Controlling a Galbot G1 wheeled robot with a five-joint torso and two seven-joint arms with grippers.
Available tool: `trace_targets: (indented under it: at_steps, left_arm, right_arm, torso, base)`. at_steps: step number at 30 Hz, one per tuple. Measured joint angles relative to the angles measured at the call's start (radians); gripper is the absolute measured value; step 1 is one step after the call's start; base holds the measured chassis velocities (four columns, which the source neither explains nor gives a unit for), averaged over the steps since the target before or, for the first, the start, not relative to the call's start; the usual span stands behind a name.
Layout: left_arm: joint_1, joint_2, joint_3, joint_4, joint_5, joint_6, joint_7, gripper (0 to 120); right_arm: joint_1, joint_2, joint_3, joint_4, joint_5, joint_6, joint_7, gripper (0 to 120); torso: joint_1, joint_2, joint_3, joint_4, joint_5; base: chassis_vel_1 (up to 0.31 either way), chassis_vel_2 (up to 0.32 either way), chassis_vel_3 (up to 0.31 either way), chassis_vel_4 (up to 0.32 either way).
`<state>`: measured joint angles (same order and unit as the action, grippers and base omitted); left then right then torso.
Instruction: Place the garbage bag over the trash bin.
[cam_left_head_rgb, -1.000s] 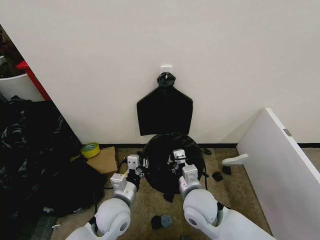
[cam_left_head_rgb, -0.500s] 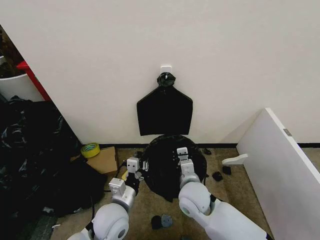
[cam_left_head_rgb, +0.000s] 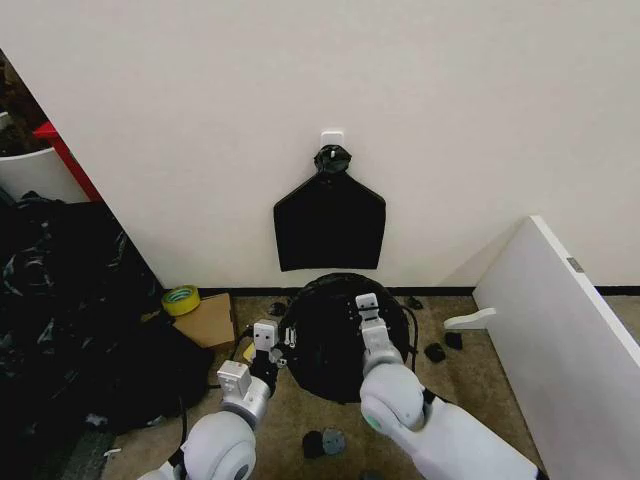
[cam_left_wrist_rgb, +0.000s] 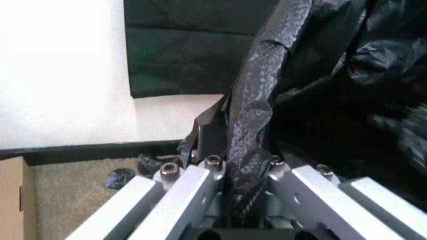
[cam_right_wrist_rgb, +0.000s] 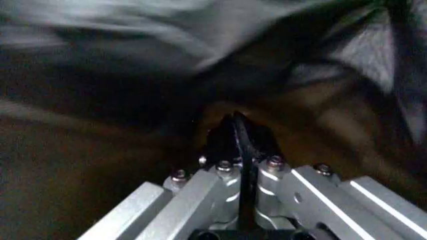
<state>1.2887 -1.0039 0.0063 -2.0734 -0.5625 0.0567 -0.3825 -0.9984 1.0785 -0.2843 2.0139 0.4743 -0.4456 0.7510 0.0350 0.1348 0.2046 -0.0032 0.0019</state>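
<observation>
Low in the middle of the head view the garbage bag (cam_left_head_rgb: 330, 335) sits as a round black disc against the foot of the wall, and to my eye it is already spread across the mouth of the trash bin, whose cream sides I cannot make out under the plastic; so I judge the draping largely done, with the seating of the edge and the letting go left. The left hand (cam_left_head_rgb: 272, 352) is at the disc's left edge, lower centre of the frame; in its own wrist view the left hand (cam_left_wrist_rgb: 230, 165) is pressed together on a crinkled fold of the bag (cam_left_wrist_rgb: 257, 100) that rises between its fingers. The right hand (cam_left_head_rgb: 362, 318) reaches over the right part of the disc; its wrist view shows the right hand (cam_right_wrist_rgb: 235, 135) shut and empty inside the bag, though the blur around it leaves the surroundings unclear. Above, in the centre of the head view, a flat black bag with a knotted top (cam_left_head_rgb: 329, 222) hangs from a white hook (cam_left_head_rgb: 332, 135), no part of this job; small black scraps (cam_left_head_rgb: 436, 351) lie on the floor (cam_left_head_rgb: 300, 410) to the right.
</observation>
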Motion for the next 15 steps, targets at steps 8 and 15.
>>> trace_targets:
  at_steps: [8, 15]
  left_arm:
    - [0.004, -0.001, -0.001, -0.004, 0.0, -0.006, 0.002, 1]
    - [0.014, 0.011, -0.022, -0.042, -0.01, -0.013, 0.004, 1]
  right_arm:
    - [0.006, 0.006, -0.022, 0.042, 0.138, -0.066, -0.003, 0]
    - [0.026, 0.016, -0.051, -0.021, 0.109, -0.156, 0.014, 0]
  torso:
    - [0.0, 0.0, 0.0, 0.0003, 0.0]
    - [0.0, 0.0, 0.0, 0.0002, 0.0]
  base:
    - [0.0, 0.0, 0.0, 0.0]
    - [0.0, 0.0, 0.0, 0.0]
